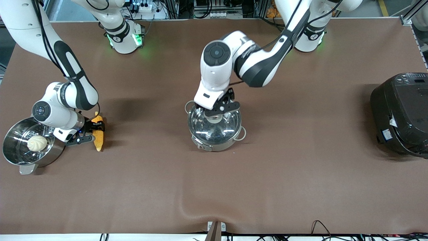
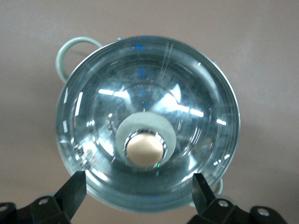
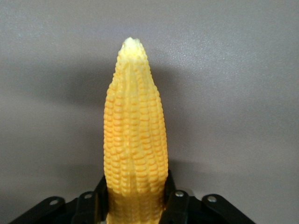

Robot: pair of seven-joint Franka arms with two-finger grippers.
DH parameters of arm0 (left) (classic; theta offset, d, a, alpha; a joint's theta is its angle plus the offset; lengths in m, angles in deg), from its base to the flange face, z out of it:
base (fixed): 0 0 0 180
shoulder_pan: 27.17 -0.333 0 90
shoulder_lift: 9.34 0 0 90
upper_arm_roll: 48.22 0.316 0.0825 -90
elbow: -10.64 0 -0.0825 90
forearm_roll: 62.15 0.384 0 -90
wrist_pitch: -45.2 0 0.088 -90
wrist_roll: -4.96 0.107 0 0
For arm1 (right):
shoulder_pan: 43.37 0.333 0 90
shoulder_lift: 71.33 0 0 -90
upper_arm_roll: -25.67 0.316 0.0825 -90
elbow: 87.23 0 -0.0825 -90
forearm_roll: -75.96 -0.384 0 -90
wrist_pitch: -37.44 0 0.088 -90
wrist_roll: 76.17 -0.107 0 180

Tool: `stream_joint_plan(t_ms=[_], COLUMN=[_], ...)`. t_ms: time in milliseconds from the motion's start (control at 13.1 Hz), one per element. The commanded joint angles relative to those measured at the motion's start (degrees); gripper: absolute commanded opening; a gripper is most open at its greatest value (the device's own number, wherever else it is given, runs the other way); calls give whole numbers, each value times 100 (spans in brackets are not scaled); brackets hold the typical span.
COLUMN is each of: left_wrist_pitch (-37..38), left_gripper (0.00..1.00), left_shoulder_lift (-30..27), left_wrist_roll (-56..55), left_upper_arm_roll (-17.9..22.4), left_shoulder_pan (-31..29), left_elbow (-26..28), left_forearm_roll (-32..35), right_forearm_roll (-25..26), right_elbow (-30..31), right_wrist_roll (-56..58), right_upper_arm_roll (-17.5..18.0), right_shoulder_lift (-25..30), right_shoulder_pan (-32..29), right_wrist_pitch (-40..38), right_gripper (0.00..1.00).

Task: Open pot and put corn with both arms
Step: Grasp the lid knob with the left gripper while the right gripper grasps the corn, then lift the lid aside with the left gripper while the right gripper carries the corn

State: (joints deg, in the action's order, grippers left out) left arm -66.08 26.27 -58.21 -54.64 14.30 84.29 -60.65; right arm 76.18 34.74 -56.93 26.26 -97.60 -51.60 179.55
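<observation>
The left hand [image 2: 139, 196] is hovering over the lidded pot [image 1: 214, 129] mid-table, fingers apart, ready for the knob [image 2: 145, 148]. The right hand [image 3: 136, 203] is clamping the corn [image 3: 134, 140] beside the steamer [image 1: 20, 152], ready for loading.

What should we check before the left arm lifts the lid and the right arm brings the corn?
1. Lid seated on the pot: ok.
2. Left gripper open, fingers astride the knob: ok.
3. Knob gripped: not ok, fingers stand apart from it.
4. Right gripper shut on the corn: ok.
5. Corn lifted off the table: cannot tell.
6. Steamer pot with bun beside the right gripper: ok.
</observation>
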Motion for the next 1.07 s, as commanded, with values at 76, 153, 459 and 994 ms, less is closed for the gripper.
stream_joint_plan(t_ms=[76,153,459,994], left_wrist_pitch=[-96,-96,-104,-104], left_gripper=[100,100,94,72], left_shoulder_lift=[173,191,270,349], left_wrist_roll=[7,16,51,86], left_upper_arm_roll=[229,229,238,317], left_shoulder_pan=[274,283,380,354], left_elbow=[-150,-150,-132,-132], left_forearm_roll=[473,492,509,545], right_forearm_roll=[75,75,57,-66], right_elbow=[-313,-584,-2026,-3197], right_wrist_roll=[-193,-201,-219,-508], right_upper_arm_roll=[91,99,108,117], right_shoulder_lift=[288,402,465,456], right_shoulder_pan=[58,67,313,541], right_wrist_pitch=[-585,-1145,-3239,-4736], right_gripper=[20,19,16,17])
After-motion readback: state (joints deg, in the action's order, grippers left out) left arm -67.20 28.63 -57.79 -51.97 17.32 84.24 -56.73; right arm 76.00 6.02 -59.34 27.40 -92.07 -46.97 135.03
